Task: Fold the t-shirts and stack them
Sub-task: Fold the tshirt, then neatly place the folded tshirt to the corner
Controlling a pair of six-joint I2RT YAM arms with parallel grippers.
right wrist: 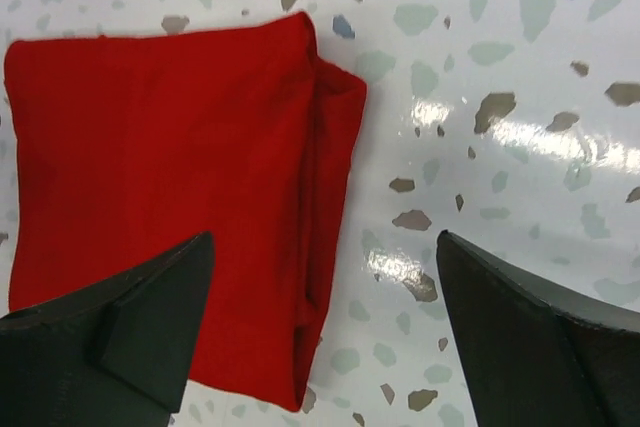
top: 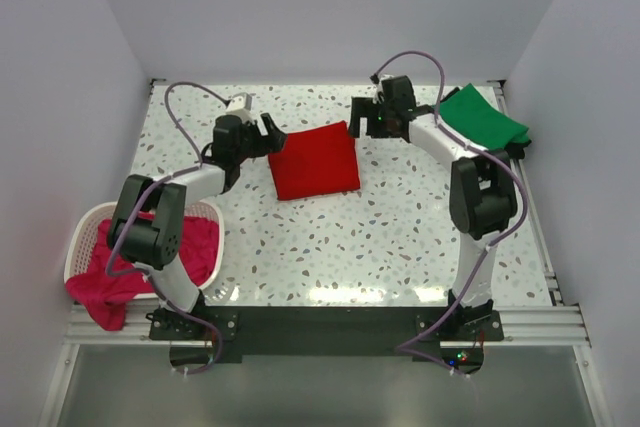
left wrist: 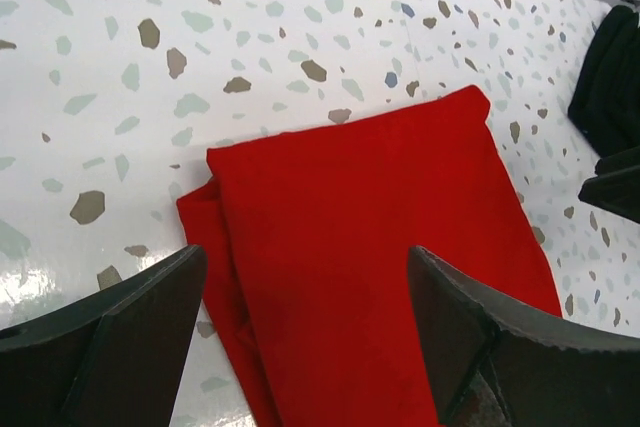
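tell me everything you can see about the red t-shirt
The red t-shirt is bright red soft cloth, folded into a compact, roughly square packet, with layered edges showing along one side. It lies flat and slightly rotated on the speckled table, toward the far side. The left end effector and right end effector stand open over opposite sides of it; neither grips it.

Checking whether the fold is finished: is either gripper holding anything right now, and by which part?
Nothing is held. The left gripper and right gripper stand open over the folded red t-shirt.
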